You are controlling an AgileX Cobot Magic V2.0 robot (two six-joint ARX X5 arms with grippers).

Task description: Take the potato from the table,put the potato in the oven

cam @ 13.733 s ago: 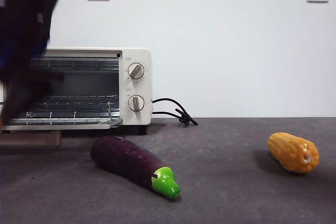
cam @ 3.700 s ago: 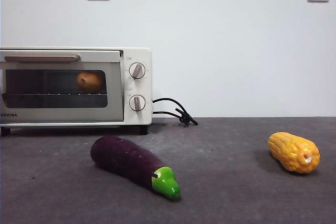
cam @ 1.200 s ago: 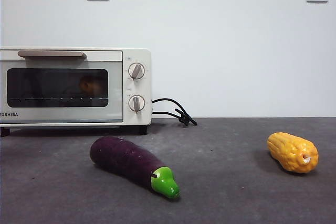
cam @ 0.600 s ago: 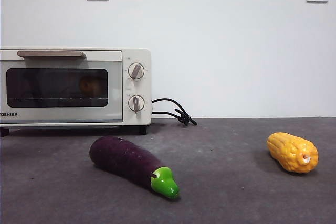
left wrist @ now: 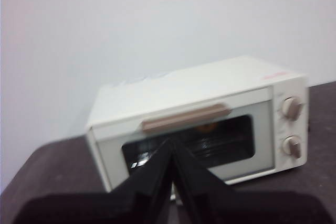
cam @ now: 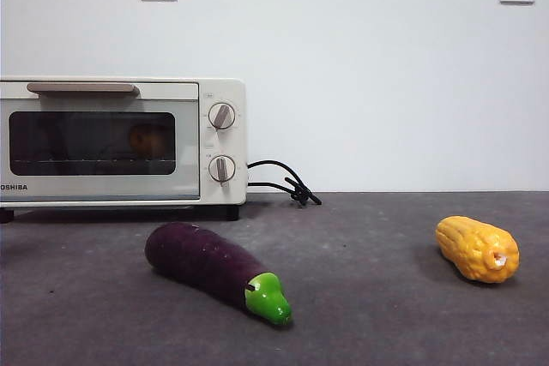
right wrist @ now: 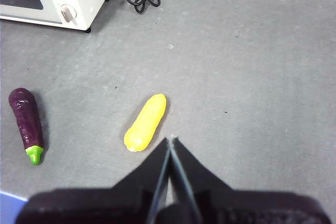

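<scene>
The cream-white oven [cam: 120, 139] stands at the back left of the table [cam: 369, 297] with its glass door closed. Behind the dark glass the orange-brown potato [cam: 147, 138] shows dimly on the rack; the left wrist view also catches the potato [left wrist: 209, 127] as an orange spot behind the door. My left gripper [left wrist: 172, 148] hangs shut and empty in front of the oven [left wrist: 199, 124], a little back from its beige handle [left wrist: 185, 118]. High over the table, my right gripper [right wrist: 170, 141] is shut and empty, well short of the corn cob. Neither arm shows in the front view.
A purple eggplant [cam: 210, 269] with a green tip lies in front of the oven. A yellow corn cob [cam: 477, 249] lies at the right. The oven's black cord [cam: 283, 184] coils on the table beside it. Two wall sockets sit on the white wall.
The oven door, ajar three seconds ago, has stood shut for the last second. Twelve seconds ago it was open with a dark arm at it. The potato rests inside.
</scene>
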